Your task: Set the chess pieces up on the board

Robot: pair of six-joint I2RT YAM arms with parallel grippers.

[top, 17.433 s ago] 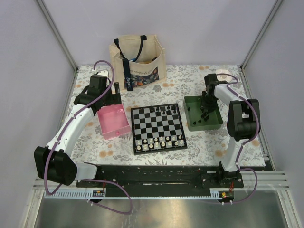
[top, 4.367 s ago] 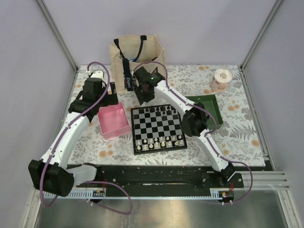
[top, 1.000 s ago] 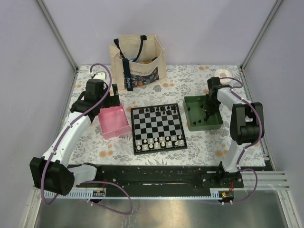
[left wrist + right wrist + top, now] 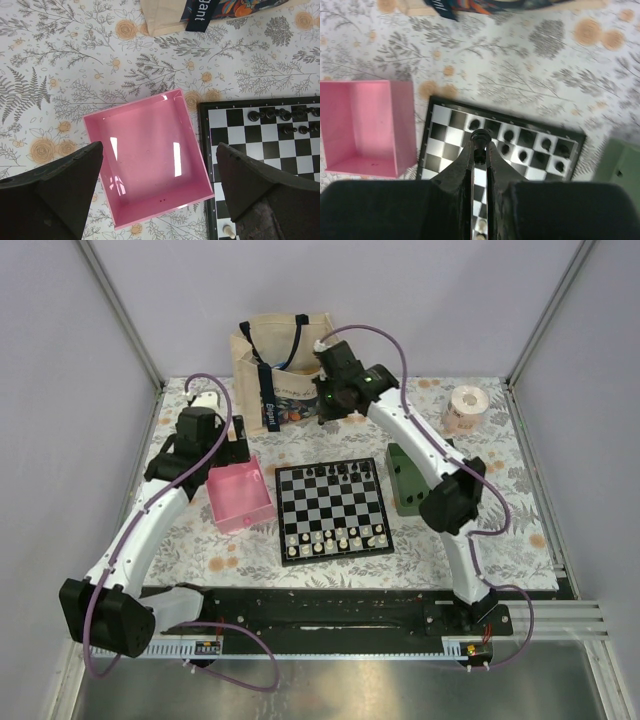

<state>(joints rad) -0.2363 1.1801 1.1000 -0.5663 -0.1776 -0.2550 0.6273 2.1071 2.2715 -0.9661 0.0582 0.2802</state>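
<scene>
The right gripper (image 4: 480, 151) was pinching a small black chess piece (image 4: 480, 136) between its nearly closed fingers. In its wrist view the piece hung above the far edge of the board (image 4: 451, 121), where other black pieces (image 4: 522, 156) stood in the far rows. From the top view, the right arm reached across to the far side of the counter (image 4: 500, 530), with its gripper (image 4: 326, 406) above the floral cloth just in front of the tote bag (image 4: 290, 370) and beyond the board (image 4: 333, 508). The left gripper (image 4: 159, 150) was spread wide and held nothing, hovering over the pink tray (image 4: 135, 105), which lay just left of the board (image 4: 260, 150). On the board, black pieces (image 4: 340, 472) stood along the far rows and white pieces (image 4: 335, 537) along the near rows, while the middle squares were bare. The pink tray (image 4: 240, 496) sat close to the board's left edge. The green tray (image 4: 405, 480) lay near the board's right edge, partly hidden by the right arm. A pale roll (image 4: 463, 408) stood near the far right corner of the counter, well apart from the board.
</scene>
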